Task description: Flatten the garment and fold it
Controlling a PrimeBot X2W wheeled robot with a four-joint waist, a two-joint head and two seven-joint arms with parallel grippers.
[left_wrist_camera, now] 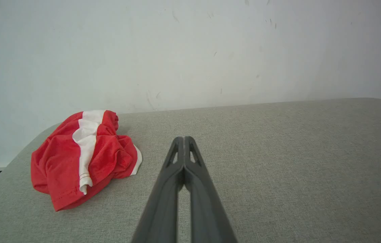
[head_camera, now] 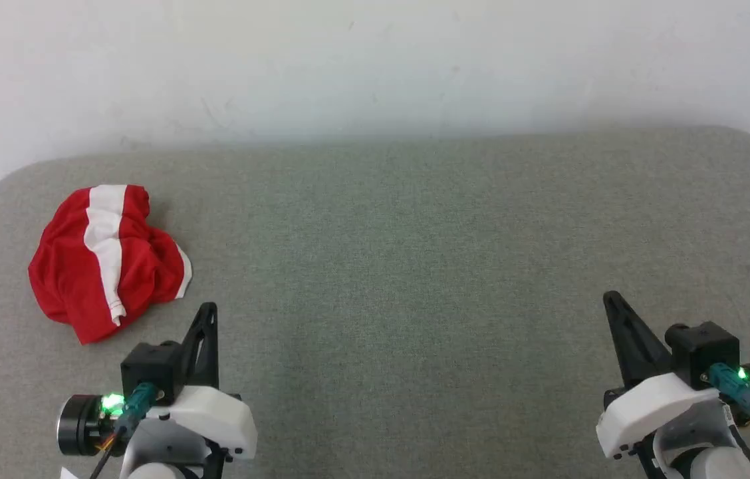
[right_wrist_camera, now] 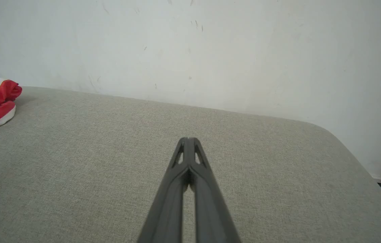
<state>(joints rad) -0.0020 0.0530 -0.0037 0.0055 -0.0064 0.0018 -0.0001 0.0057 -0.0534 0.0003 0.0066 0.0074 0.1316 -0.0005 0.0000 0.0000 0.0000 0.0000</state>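
Grey table (head_camera: 415, 279) is bearing the garment (head_camera: 106, 259), crumpled at frame left
Below it, left gripper (head_camera: 207, 313) and, lower right, right gripper (head_camera: 611, 299) are idling pinched together, empty; a blind grab could be catching several layers, twisting it
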